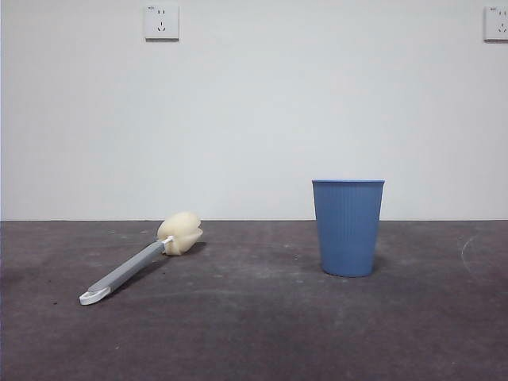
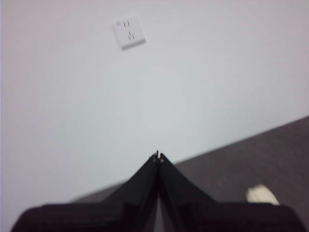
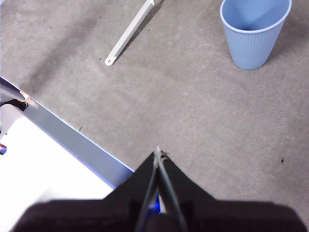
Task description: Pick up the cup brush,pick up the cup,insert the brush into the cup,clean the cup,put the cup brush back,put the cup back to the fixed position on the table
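Observation:
The cup brush (image 1: 143, 260) lies flat on the table (image 1: 254, 325) at the left, its cream sponge head (image 1: 180, 232) toward the wall and its looped grey handle end toward me. The blue ribbed cup (image 1: 348, 227) stands upright to the right of it, empty. Neither arm shows in the front view. My left gripper (image 2: 158, 155) is shut and empty, raised and facing the wall, with a bit of the sponge head (image 2: 262, 194) low in its view. My right gripper (image 3: 158, 152) is shut and empty, high above the table's near edge, well back from the brush handle (image 3: 129, 33) and the cup (image 3: 254, 30).
Two wall sockets (image 1: 161, 21) sit high on the white wall behind the table. The right wrist view shows the table's front edge (image 3: 77, 142) with a white floor area beyond it.

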You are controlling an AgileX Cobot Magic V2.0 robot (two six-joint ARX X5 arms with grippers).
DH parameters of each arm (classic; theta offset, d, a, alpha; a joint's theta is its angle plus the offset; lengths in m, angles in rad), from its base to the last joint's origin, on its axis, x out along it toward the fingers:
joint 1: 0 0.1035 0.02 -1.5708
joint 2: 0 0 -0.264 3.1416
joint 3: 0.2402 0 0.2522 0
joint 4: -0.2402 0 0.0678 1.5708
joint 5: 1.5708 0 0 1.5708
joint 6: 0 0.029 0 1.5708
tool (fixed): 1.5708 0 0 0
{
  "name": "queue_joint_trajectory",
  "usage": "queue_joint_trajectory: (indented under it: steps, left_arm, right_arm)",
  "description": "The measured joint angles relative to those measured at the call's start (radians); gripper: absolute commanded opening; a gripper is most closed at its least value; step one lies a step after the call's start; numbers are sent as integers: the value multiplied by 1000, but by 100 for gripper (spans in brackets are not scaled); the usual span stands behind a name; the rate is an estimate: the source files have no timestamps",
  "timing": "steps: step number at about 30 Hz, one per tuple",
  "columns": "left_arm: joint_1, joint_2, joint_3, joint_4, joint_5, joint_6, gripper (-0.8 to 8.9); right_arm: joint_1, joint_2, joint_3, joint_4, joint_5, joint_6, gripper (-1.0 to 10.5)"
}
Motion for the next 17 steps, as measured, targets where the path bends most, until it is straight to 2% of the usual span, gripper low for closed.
queue_joint_trajectory:
  steps: [4, 11, 17]
  left_arm:
    - [0, -79, -176, 21, -1, -50, -4]
    - [0, -207, -362, 19, -1, -148, -4]
    - [0, -225, -376, -132, -2, -186, -4]
  right_arm:
    - [0, 0, 0, 0, 0, 0, 1]
    - [0, 0, 0, 0, 0, 0, 1]
    - [0, 0, 0, 0, 0, 0, 1]
